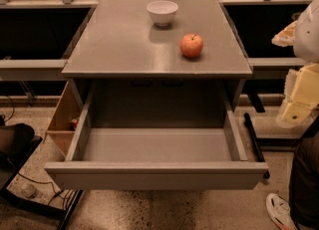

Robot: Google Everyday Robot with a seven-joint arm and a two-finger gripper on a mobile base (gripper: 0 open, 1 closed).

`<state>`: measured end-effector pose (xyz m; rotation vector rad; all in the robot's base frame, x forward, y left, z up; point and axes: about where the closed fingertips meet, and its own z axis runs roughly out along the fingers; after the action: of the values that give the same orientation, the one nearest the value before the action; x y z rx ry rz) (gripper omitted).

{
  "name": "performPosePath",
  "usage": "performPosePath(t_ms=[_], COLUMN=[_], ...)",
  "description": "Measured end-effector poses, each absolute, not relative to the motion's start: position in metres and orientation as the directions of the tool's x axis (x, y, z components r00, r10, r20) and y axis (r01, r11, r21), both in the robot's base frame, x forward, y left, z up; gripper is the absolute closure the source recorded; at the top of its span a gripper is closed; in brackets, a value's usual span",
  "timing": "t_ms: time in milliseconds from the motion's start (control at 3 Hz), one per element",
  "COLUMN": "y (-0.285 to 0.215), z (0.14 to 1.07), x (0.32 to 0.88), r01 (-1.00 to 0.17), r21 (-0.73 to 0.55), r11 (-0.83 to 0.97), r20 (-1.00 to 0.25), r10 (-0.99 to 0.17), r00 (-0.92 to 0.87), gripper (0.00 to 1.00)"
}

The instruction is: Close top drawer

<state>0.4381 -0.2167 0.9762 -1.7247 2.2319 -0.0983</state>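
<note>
The top drawer (pixel 157 176) is a wide, deep matte-grey drawer with a plain front and no handle. It stands pulled far out toward the camera. Its smooth grey inside (pixel 157 144) holds nothing. It hangs below the grey cabinet top (pixel 124 50). My gripper (pixel 296 110) shows as pale cream parts of the arm at the right edge of the view. It is to the right of the drawer's right side wall, higher than the cabinet top, and apart from the drawer.
A white bowl (pixel 162 11) and a red apple (pixel 191 45) sit on the cabinet top. A tan wooden box (pixel 62 119) stands against the cabinet's left side. A person's leg (pixel 305 174) and white shoe (pixel 280 210) are at the bottom right. Cables (pixel 35 189) lie on the floor at the left.
</note>
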Motion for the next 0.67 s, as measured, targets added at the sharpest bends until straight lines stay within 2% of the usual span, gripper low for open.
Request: performPosePath(t_ms=[333,667], y=[-0.216,-0.218], z=[0.976,0.947], x=[0.438,0.434], r01=[-0.929,-0.929], r21=[-0.251,-0.233], r11=[0.27,0.286], r20=[-0.21,-0.227], r10=[-0.952,-0.945], r00=[-0.22,-0.234], gripper=[0.0,0.17])
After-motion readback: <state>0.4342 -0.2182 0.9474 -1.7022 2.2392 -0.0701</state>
